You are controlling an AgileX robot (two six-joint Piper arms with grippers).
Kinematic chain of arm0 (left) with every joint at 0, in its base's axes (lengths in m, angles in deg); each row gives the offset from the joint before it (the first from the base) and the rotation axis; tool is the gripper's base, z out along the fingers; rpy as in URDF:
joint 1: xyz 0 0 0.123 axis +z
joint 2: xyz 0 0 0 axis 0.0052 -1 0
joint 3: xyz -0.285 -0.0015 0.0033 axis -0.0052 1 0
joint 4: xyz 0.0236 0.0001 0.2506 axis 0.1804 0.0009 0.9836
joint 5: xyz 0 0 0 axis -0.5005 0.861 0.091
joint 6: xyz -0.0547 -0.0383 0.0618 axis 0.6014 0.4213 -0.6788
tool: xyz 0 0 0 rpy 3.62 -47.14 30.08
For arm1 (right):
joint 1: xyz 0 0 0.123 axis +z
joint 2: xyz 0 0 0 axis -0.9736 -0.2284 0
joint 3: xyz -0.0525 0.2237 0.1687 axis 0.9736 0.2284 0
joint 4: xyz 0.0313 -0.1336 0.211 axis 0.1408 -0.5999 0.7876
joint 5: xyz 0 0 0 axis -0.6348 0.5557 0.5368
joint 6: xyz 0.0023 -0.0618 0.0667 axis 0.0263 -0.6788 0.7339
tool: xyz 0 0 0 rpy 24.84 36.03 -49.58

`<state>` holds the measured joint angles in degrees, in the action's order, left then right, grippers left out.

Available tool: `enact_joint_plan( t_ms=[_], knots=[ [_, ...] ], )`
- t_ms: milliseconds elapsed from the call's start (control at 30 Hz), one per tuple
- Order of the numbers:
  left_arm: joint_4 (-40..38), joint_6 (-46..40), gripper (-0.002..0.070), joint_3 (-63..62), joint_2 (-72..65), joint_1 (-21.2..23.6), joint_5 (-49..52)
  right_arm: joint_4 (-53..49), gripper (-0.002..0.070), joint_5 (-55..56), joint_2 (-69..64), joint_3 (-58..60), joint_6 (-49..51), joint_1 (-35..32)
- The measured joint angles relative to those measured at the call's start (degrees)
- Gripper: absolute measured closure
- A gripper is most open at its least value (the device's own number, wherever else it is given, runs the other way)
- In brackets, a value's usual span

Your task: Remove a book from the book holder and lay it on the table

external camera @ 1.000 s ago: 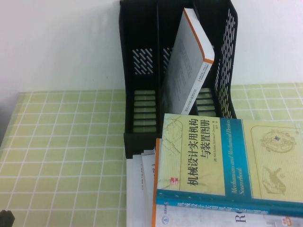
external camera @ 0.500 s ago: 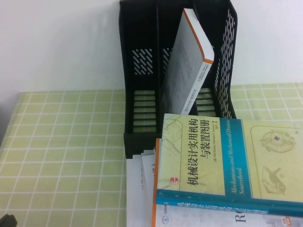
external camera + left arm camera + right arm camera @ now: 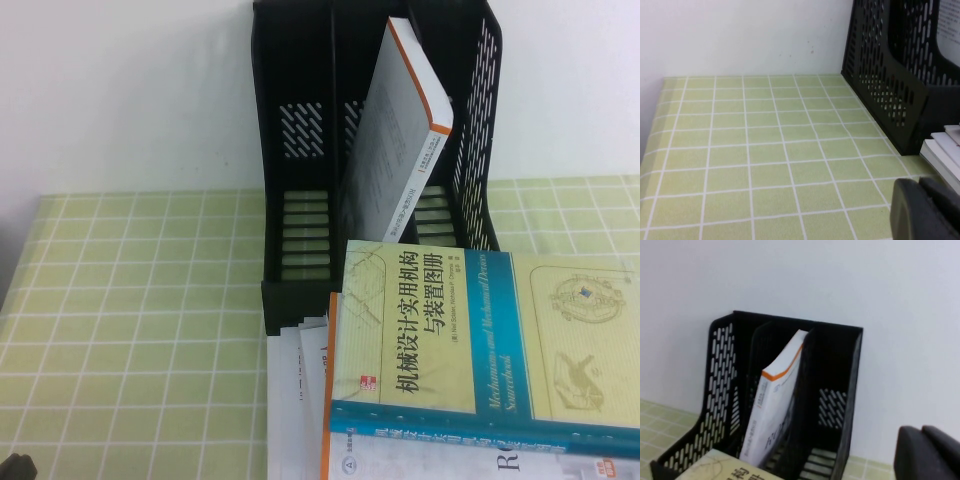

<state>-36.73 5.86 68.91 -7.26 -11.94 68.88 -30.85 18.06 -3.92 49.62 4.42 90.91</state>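
— While the book (image 3: 480, 335) lies flat on the table (image 3: 130, 300), just in front of the book holder (image 3: 300, 150) and atop other books, where are the claws?

— Left gripper (image 3: 925, 210) sits low near the table's front left corner; right gripper (image 3: 927, 452) is raised facing the holder. Both claws are closed.

— And inside the holder?

— A white book (image 3: 400, 130) leans tilted.

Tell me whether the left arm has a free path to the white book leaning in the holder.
Probably yes. The left gripper sits low at the table's near-left corner over bare cloth; the white book sticks out of the book holder, uncovered.
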Motion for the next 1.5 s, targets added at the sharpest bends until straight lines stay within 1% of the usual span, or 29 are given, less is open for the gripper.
enact_joint_plan(
  t_ms=[67,100,200,267,400,467,500,533,600,700,767,833,867,900,967,1067,1233,1333,1400,1500],
  knots=[
    [0.00,0.00,0.0678,0.00,0.00,0.00,0.00,-4.74,0.0678,4.92,0.00,0.00,7.53,-3.68],
    [0.00,0.00,0.0678,0.00,0.00,0.00,0.00,-5.81,0.0678,5.60,0.00,0.00,10.07,-4.71],
    [0.00,0.00,0.0678,0.00,0.00,0.00,0.00,-6.23,0.0678,6.73,0.00,0.30,15.64,-7.86],
    [0.00,0.00,0.0678,0.00,0.00,0.00,0.00,-5.42,0.0678,6.60,0.13,1.51,17.10,-9.40],
    [0.00,0.00,0.0678,0.00,0.00,0.00,0.00,-4.61,0.0678,5.46,0.40,2.88,17.91,-9.99],
    [0.00,0.00,0.0678,0.00,0.00,0.00,0.00,-1.71,0.0678,3.54,0.40,2.93,16.64,-10.09],
    [0.00,0.00,0.0678,0.00,0.00,0.00,0.00,1.19,0.0678,2.06,0.40,2.93,13.57,-10.09],
    [0.00,0.00,0.0678,0.00,0.00,0.00,0.00,6.53,0.0678,0.48,0.40,2.93,8.17,-10.09],
    [0.00,0.00,0.0678,0.00,0.00,0.00,0.00,22.96,0.0678,-2.43,0.40,2.93,-7.22,-10.13],
    [0.00,0.00,0.0678,0.00,0.00,0.00,0.00,56.16,0.0678,-7.54,0.62,2.93,-40.99,-10.22],
    [0.00,0.00,0.0678,0.00,0.00,0.00,0.00,80.88,0.0678,-12.56,1.61,2.93,-66.66,-11.08],
    [0.00,0.00,0.0678,0.00,0.00,0.00,0.00,97.52,0.0678,-17.83,2.97,3.03,-87.35,-12.52],
    [0.00,0.00,0.0678,0.00,0.00,0.00,0.00,103.85,0.0678,-19.67,3.77,3.18,-94.80,-13.38],
    [0.00,0.00,0.0678,0.00,0.00,0.00,0.00,108.36,0.0678,-20.58,4.61,3.48,-99.08,-14.07],
    [0.00,0.00,0.0678,0.00,0.00,0.00,0.00,113.92,0.0678,-21.14,6.01,4.95,-104.68,-15.84],
    [0.00,0.00,0.0678,0.00,0.00,0.00,0.00,119.04,0.0678,-20.60,6.69,8.43,-107.82,-17.79],
    [0.00,0.00,0.0678,0.00,0.00,0.00,0.00,121.26,0.0678,-16.03,7.45,15.34,-110.52,-18.19],
    [0.00,0.00,0.0678,0.00,0.00,0.00,0.00,122.70,0.0678,-12.46,12.14,20.63,-110.88,-18.32],
    [0.00,0.00,0.0678,0.00,0.00,0.00,0.00,124.87,0.0678,-11.23,17.55,24.21,-111.30,-19.03],
    [0.00,0.00,0.0678,0.00,0.00,0.00,0.04,126.05,0.0678,-12.87,26.53,27.08,-112.52,-20.81]
  ],
)
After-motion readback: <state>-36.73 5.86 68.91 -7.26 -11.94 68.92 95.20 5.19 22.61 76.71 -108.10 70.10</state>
